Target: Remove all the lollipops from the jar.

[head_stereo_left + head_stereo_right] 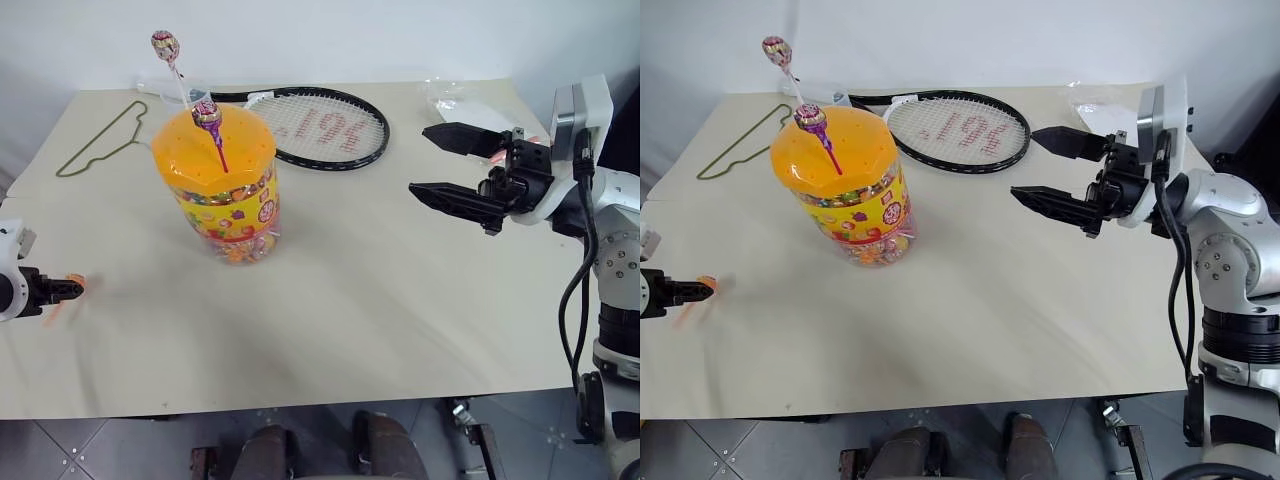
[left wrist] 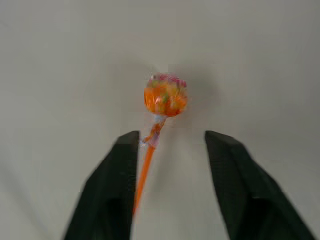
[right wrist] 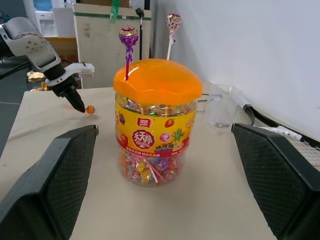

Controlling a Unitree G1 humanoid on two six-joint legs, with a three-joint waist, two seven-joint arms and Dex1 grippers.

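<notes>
The jar (image 1: 222,196), a clear tub with a domed orange lid and a yellow label, stands on the table left of centre. Two lollipops stick up from its lid: one on a white stick (image 1: 165,45) and one on a purple stick (image 1: 206,113). A third lollipop (image 2: 165,95), on an orange stick, lies on the table between the spread fingers of my left gripper (image 2: 172,135), its stick beside one finger. That gripper (image 1: 72,290) is low at the table's left edge, open. My right gripper (image 1: 420,160) hovers open to the right of the jar, pointing at it.
A tennis racket (image 1: 320,125) lies behind the jar, with a wire hanger (image 1: 100,140) at the back left. A clear cup (image 3: 220,105) stands behind the jar, and a plastic bag (image 1: 460,100) lies at the back right. The table's front edge (image 1: 300,400) is near.
</notes>
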